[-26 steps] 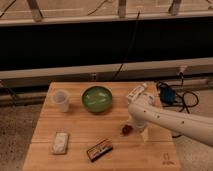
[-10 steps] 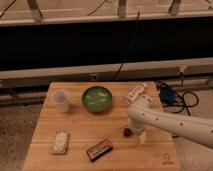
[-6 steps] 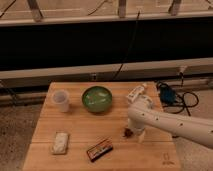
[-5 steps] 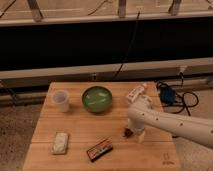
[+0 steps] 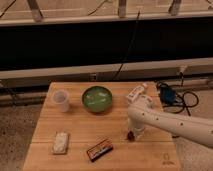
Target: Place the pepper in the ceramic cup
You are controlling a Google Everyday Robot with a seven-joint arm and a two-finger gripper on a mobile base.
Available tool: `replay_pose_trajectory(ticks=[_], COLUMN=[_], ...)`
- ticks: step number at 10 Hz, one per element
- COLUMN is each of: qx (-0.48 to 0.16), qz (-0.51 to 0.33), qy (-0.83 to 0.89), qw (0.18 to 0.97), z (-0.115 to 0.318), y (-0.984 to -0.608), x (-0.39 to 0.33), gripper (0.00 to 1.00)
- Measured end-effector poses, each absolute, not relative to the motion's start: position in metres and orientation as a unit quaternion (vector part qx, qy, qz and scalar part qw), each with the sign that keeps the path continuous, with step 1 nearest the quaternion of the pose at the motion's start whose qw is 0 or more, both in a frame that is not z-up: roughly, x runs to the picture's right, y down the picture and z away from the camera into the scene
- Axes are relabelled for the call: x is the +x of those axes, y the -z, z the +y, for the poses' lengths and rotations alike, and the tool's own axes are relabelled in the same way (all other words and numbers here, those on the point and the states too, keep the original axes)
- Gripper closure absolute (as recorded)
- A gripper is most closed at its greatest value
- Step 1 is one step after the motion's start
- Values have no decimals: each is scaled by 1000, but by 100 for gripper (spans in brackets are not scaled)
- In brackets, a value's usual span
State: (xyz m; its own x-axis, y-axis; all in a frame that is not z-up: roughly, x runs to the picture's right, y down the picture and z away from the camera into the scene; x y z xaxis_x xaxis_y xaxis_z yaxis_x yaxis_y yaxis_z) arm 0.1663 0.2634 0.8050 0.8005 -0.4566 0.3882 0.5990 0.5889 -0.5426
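Observation:
The pepper [image 5: 130, 135] is a small dark red piece on the wooden table [image 5: 75, 125], right of centre, partly covered by my arm. My gripper [image 5: 134, 131] is at the end of the white arm that comes in from the right, down at the table right over the pepper. The ceramic cup [image 5: 61, 100] stands upright at the table's far left, pale and handleless, well away from the gripper.
A wide green bowl [image 5: 97, 98] sits at the back centre. A white bottle [image 5: 135, 93] lies at the back right. A pale flat block [image 5: 60, 142] and a dark packet with orange print [image 5: 99, 149] lie near the front. Cables [image 5: 175, 96] run off the right edge.
The arm has lowered and shifted slightly left onto the pepper, which showed beside the gripper earlier and is now still visible at its finger tips. Other objects have not moved.

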Motion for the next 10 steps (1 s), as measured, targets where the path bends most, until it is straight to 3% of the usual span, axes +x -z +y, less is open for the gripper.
replay_pose_trajectory(ticks=[10], qx=[-330], qz=[-88], qy=[316], qw=[886], z=[193], y=[-757], x=[163], gripper=[100])
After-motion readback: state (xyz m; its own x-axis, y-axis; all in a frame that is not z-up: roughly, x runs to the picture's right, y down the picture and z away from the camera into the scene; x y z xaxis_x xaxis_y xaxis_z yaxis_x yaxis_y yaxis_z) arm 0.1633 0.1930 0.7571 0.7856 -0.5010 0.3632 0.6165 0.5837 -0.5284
